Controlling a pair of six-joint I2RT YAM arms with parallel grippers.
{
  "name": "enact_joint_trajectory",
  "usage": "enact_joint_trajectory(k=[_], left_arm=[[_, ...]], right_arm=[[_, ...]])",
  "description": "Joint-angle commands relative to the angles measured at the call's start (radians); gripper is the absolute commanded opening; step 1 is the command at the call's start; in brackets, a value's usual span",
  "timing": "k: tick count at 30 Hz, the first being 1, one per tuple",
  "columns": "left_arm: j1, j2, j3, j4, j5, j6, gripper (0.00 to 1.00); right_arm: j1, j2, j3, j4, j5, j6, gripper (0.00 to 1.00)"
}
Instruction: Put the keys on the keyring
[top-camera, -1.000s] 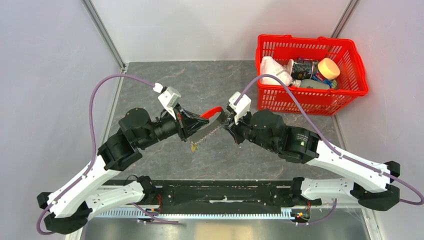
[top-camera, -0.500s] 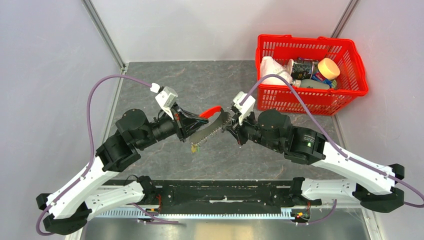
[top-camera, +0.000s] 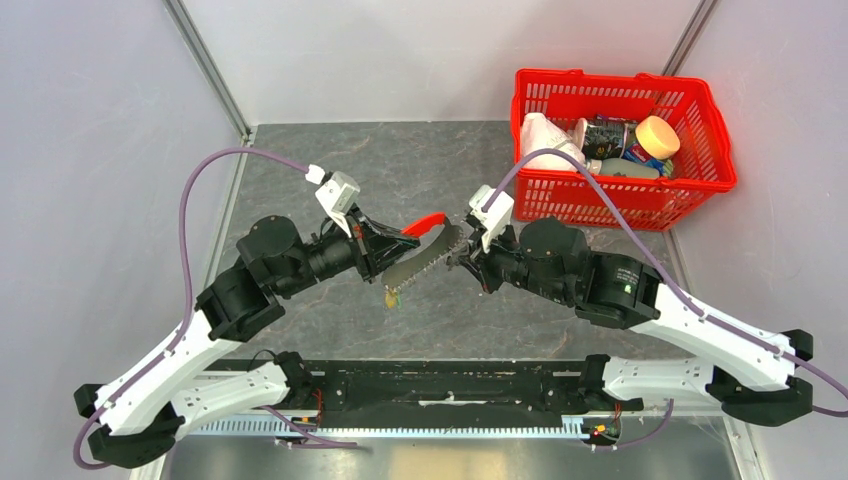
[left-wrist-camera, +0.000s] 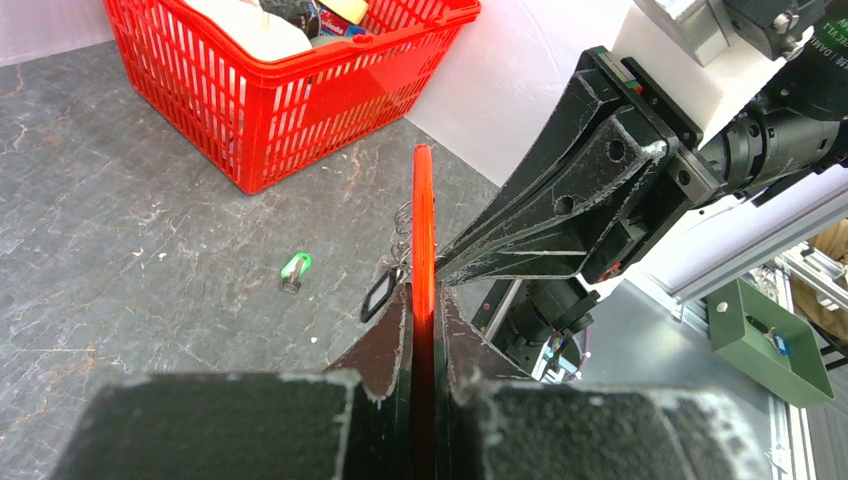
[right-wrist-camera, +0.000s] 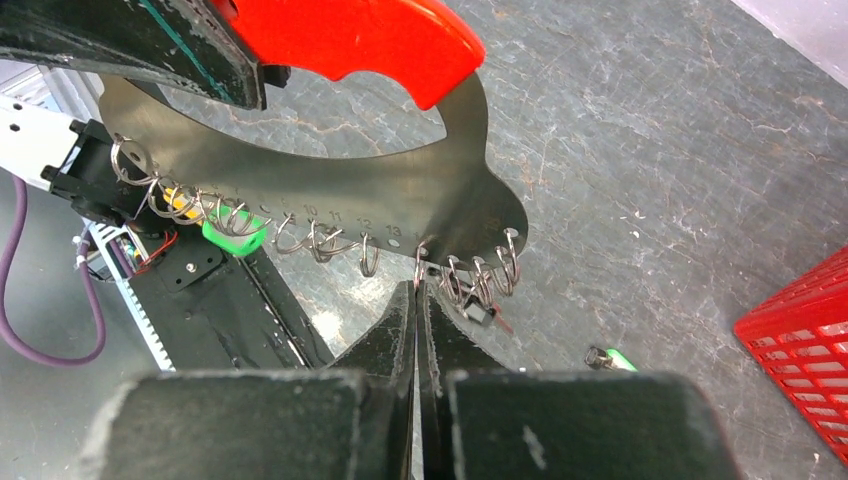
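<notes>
While both arms reach in toward the middle of the grey stone-patterned table (top-camera: 330, 160), they meet at one object held up off the surface: the keyring (top-camera: 428, 256). It is a flat, curved strip of dark metal with a bright red grip along its far edge, and it lies on a slant from far right to near left between the two arms.

The left gripper (left-wrist-camera: 424, 300) pinches the red grip edge-on, with its two black fingers pressed flat against either side. The right gripper (right-wrist-camera: 416, 295) comes in from the right with its fingers pressed together. Its tips sit right at the metal strip's lower edge, just under one small wire loop. Whether that loop is caught between the tips cannot be told.

A row of small silvery wire loops (right-wrist-camera: 470, 272) hangs along that lower edge, from one end of the strip to the other. Tags dangle among them: a green tag (right-wrist-camera: 235, 238) toward the left end with a bit of yellow beside it, and a black tag (left-wrist-camera: 380, 295) near the right gripper's tips. The keys on these tags are too small or too hidden to make out.

A green-tagged key (left-wrist-camera: 294, 270) lies flat on the table below, apart from the keyring, on the side toward the basket. The red plastic basket (top-camera: 700, 185) stands in the far right corner, well away from both grippers, and holds bottles and jars.
</notes>
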Motion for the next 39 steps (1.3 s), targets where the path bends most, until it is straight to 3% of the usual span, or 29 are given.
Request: enact_joint_trajectory(k=[1, 19, 39], left_arm=[[-0.002, 0.001, 0.011, 0.085, 0.003, -0.039, 0.02], [-0.002, 0.011, 0.004, 0.072, -0.032, -0.108, 0.02], [-0.002, 0.044, 0.030, 0.034, -0.073, -0.104, 0.02]], right_arm=[[0.001, -0.007, 0.048, -0.034, -0.036, -0.008, 0.00], [0.001, -0.120, -0.008, 0.016, -0.080, -0.015, 0.00], [0.040, -0.058, 0.030, -0.012, -0.147, -0.063, 0.00]])
